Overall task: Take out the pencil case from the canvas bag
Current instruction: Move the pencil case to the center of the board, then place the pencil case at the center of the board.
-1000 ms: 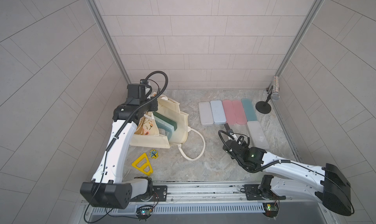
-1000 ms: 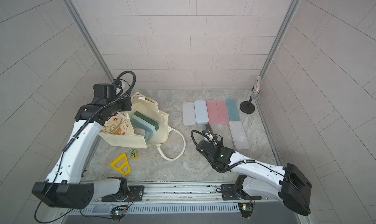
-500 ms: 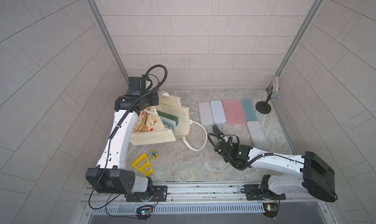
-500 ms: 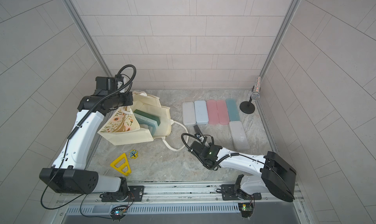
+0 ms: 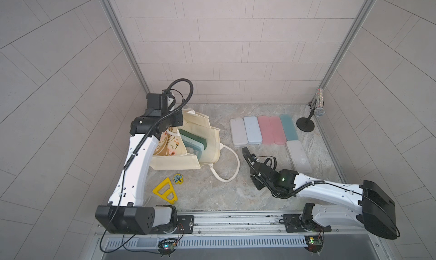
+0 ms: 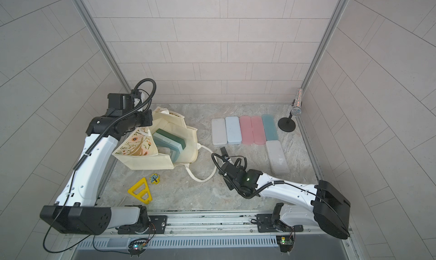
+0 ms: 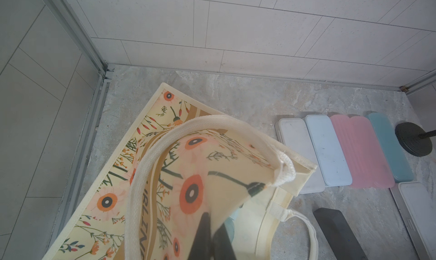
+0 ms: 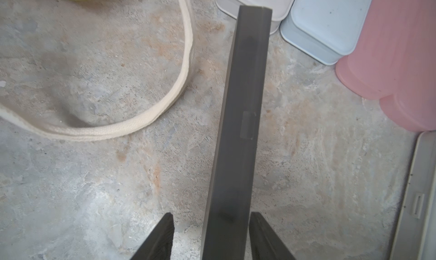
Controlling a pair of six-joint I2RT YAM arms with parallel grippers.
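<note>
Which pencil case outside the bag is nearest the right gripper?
The dark grey case, between the open jaws of the right gripper; the pastel ones lie farther off.

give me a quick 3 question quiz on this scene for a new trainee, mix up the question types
1. True or false: the dark grey pencil case rests on the table, outside the canvas bag.
2. What does the left tool pinch? A) the canvas bag's cloth B) the yellow triangle C) a pink case
3. Fill in: the jaws of the right tool stand ___ on either side of the dark grey pencil case.
Key: 1 true; 2 A; 3 open.
</note>
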